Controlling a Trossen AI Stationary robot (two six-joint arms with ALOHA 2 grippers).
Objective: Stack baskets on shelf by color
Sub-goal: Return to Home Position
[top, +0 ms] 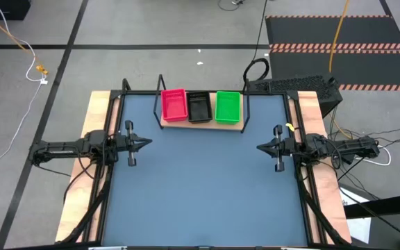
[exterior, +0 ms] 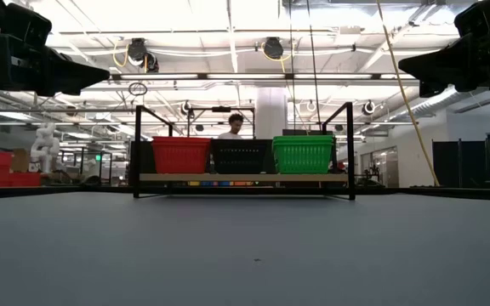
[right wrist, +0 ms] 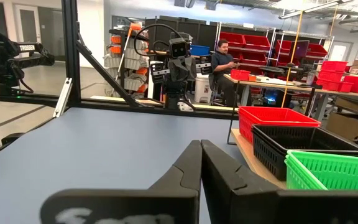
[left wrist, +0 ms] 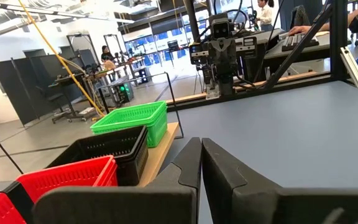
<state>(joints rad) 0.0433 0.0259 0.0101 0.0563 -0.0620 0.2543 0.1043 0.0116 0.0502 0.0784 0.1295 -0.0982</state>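
Observation:
Three basket stacks stand side by side on the light-wood shelf (top: 236,126) at the table's far edge: red baskets (top: 173,105) on the left, black baskets (top: 199,107) in the middle, green baskets (top: 228,106) on the right. The low view shows the red baskets (exterior: 180,155), black baskets (exterior: 242,156) and green baskets (exterior: 303,154) resting bottom-down on the board. My left gripper (top: 149,143) hovers at the table's left side, shut and holding nothing. My right gripper (top: 259,147) hovers at the right side, shut as well. Both stand well short of the shelf.
The shelf's thin black frame (top: 161,87) rises at both ends of the board. Bare blue-grey tabletop (top: 203,187) spreads between the arms and toward the near edge. A person (exterior: 235,126) sits in the room behind the table, another person (right wrist: 224,56) beyond the left side.

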